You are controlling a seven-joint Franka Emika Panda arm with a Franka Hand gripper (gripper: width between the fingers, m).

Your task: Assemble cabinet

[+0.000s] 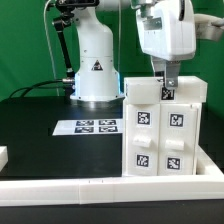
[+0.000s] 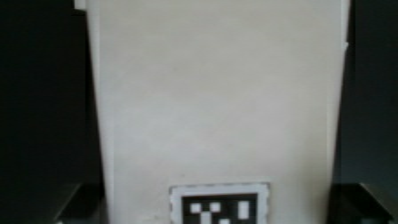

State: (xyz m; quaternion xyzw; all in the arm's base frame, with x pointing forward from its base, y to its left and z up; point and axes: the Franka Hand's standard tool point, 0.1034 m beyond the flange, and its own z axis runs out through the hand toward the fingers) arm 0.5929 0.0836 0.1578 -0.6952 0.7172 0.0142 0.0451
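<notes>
We note the cabinet (image 1: pixel 162 128): a tall white box on the black table (image 1: pixel 40 120), at the exterior view's right, two tagged tall fronts. No readable writing, only black-and-white tags. The gripper (image 1: pixel 167 84) meets its top edge; the jaws clamp it.

White cabinet (image 1: pixel 160 135) (black-and-white tags (image 1: pixel 143 118)).
</notes>
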